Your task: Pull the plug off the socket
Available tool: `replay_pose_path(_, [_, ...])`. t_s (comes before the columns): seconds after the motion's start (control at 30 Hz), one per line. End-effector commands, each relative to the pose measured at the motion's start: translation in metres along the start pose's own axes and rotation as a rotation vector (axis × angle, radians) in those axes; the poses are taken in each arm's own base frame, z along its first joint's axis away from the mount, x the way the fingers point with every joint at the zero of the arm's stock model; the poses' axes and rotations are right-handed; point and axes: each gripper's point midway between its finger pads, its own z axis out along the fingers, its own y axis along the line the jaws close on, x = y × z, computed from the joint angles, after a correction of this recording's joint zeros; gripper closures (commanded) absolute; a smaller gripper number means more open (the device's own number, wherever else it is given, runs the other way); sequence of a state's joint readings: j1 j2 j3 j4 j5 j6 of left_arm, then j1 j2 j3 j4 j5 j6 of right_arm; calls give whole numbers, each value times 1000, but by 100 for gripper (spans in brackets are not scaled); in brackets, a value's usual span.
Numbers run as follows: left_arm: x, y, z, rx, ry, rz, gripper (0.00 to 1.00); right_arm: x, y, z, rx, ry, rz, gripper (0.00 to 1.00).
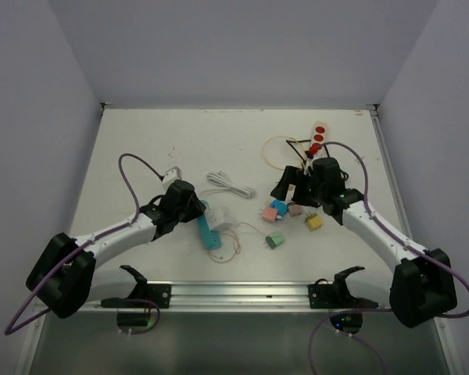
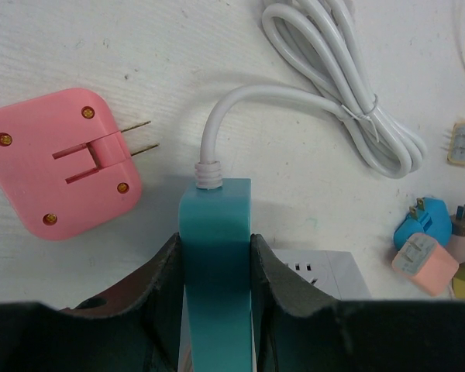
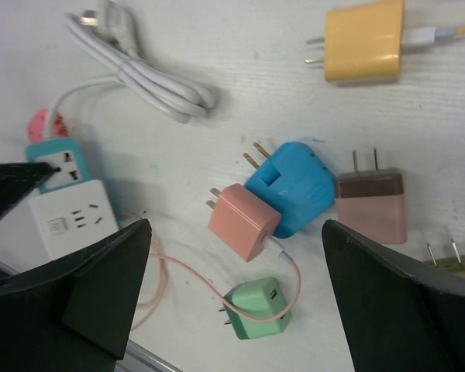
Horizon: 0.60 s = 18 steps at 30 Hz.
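At the left, the left gripper [image 2: 215, 256] is pinching a teal power strip [image 2: 215, 217] by its two long sides, a dark finger [image 2: 159, 294] pressed flat against each side, and the strip's end sticks out past the fingertips. Left of that claw and just beyond its tips lies a flat pink adapter [image 2: 62, 161], its two prongs pointing toward the strip without touching it. A white cord [image 2: 232, 101] leaves the strip's end straight ahead of the claw and runs into a tied coil lying ahead and to the right. Just right of the claw's right finger a white socket cube [image 2: 325, 271] sits against the strip; in the right wrist view this cube [image 3: 70, 221] rests on the strip's socket face, next to one uncovered outlet, though the pictures do not show whether its pins are seated. Further right, the right gripper [image 3: 234, 232] is spread wide and hangs over the table [image 1: 141, 141], touching nothing. Between its fingers lie a salmon charger [image 3: 244, 221] touching a blue plug [image 3: 294, 186], and a brownish plug [image 3: 372, 205] beside the blue one, close to the claw's right finger. A green charger [image 3: 256, 310] lies nearer the claw's palm, crossed by the salmon one's thin pink wire [image 3: 178, 267]. Well ahead of the claw, toward its right finger's side, is a yellow charger [image 3: 364, 39].
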<state>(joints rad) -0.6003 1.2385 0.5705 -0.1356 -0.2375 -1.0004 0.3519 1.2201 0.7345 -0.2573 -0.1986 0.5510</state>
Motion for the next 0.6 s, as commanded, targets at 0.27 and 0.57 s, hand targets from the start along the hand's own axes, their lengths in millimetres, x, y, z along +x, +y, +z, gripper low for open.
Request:
replay_pose_path(0.27, [-29,-32,-16,140,-91,-32,100,-1,117,-12,-396,-5,-12,1])
replay_pose_path(0.57, [-33,-42,-20,179,-94,-38,100,37,171,16,-491,112,-25,1])
